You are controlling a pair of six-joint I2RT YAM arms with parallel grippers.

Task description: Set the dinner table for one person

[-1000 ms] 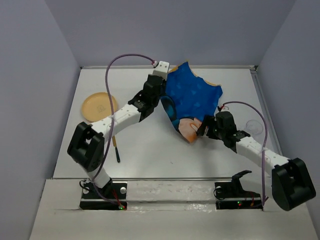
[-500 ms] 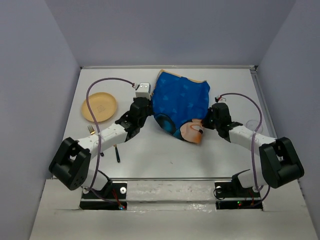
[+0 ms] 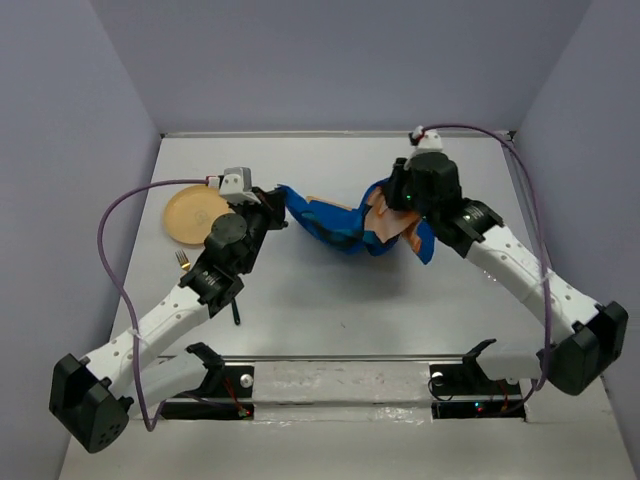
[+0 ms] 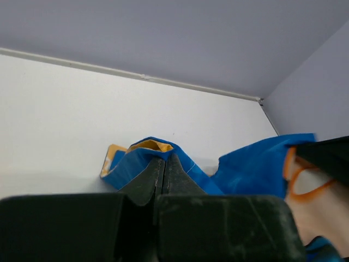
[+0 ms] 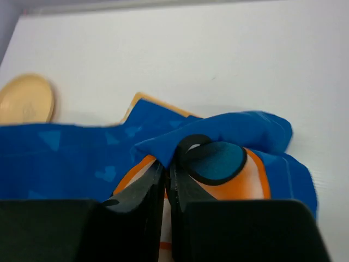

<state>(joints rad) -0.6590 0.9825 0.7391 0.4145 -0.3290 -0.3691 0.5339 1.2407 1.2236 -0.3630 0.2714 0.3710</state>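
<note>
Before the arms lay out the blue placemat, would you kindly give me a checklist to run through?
1. Left gripper shut on one end of the placemat: ok.
2. Right gripper shut on the other end: ok.
3. Placemat flat and spread: not ok, it is bunched and folded between the two grippers.
4. Bare table on the near side of the placemat to lay it on: ok.
5. Plate apart from the placemat: ok, it lies to the left of the cloth.
6. Printed side facing up: cannot tell while it is crumpled.
</note>
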